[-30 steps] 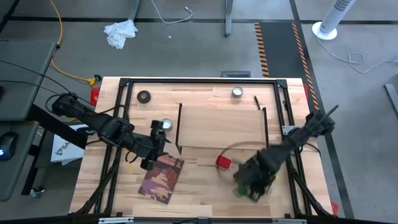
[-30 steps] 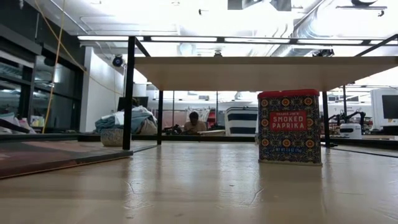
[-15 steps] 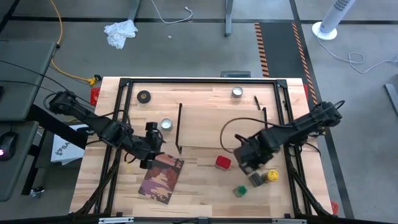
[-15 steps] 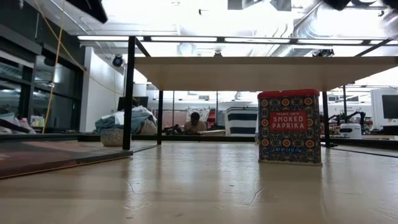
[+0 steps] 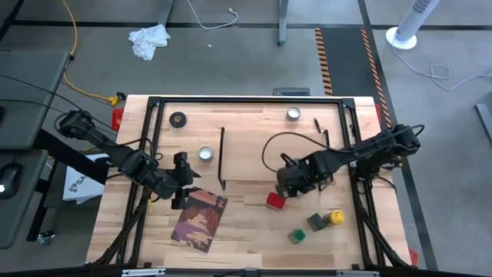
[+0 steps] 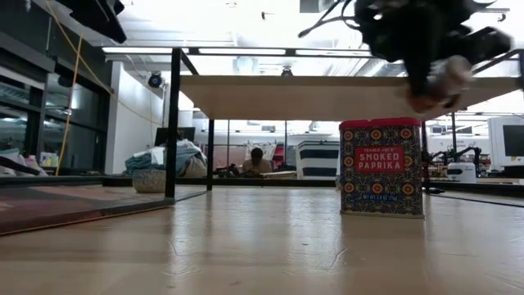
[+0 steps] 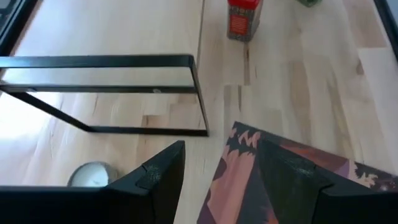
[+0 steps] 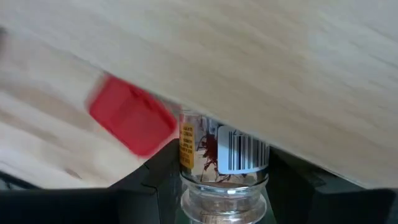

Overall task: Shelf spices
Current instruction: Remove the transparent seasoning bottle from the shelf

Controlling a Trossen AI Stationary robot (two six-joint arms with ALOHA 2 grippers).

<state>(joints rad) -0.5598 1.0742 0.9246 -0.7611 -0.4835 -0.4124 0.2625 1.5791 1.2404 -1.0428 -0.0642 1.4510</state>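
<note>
My right gripper (image 5: 287,183) is shut on a clear glass jar (image 8: 225,163) with a barcode label, in the air at the shelf's near edge. The shelf (image 5: 273,156) is a pale board on black wire legs. A red box (image 5: 275,201) stands on the table just below the gripper and shows in the low view (image 6: 381,167). A green-topped jar (image 5: 297,235), a dark grey tin (image 5: 315,221) and a yellow-topped jar (image 5: 335,218) stand near the right front. My left gripper (image 5: 180,181) is open and empty over the far edge of a book (image 5: 200,221). My right gripper pinches the glass jar's sides (image 8: 186,180) between its two fingers (image 8: 155,177). The jar is lifted clear of the table and shows in the low view (image 6: 440,82) below the gripper, about level with the shelf board and above the red box.
A black tape roll (image 5: 178,119) lies at the far left. A small silver round thing (image 5: 205,154) sits left of the shelf's leg, another (image 5: 293,115) at the far edge. A black frame (image 5: 157,101) borders the table.
My right gripper has come down and gone from over the right-front jars toward the table's left and far edge, up to the shelf's near edge, carrying the glass jar. My left gripper has shifted a little toward the table's left edge.
</note>
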